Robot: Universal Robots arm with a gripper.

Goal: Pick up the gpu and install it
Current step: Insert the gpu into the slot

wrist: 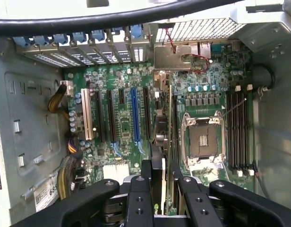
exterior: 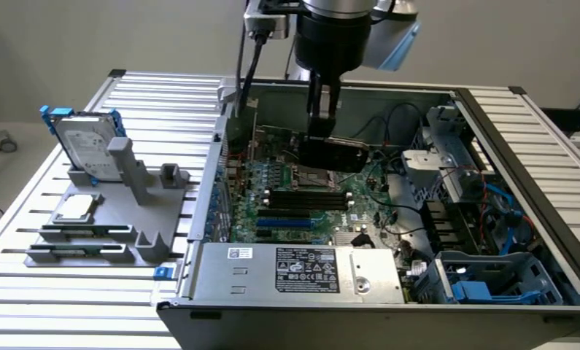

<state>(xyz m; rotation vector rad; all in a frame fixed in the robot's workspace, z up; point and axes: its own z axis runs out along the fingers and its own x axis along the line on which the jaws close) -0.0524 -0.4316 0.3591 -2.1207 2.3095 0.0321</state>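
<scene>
The gpu (exterior: 336, 154), a thin card with a black shroud, hangs tilted inside the open computer case (exterior: 523, 189), a little above the green motherboard (exterior: 300, 197). My gripper (exterior: 321, 135) comes down from above and is shut on the card's upper edge. In the wrist view the gpu (wrist: 163, 137) is seen edge-on between my black fingers (wrist: 146, 182). It runs away from the gripper (wrist: 160, 177) to its silver bracket (wrist: 173, 57) near the rear slot openings. The card hovers beside a long blue slot (wrist: 134, 116) and the open processor socket (wrist: 202, 139).
A silver hard drive in a blue frame (exterior: 87, 146) and a small square processor chip (exterior: 76, 208) rest on a grey fixture (exterior: 124, 219) at the exterior view's left. The power supply (exterior: 300, 271), drive cage (exterior: 446, 168) and cables (exterior: 397, 124) crowd the case interior.
</scene>
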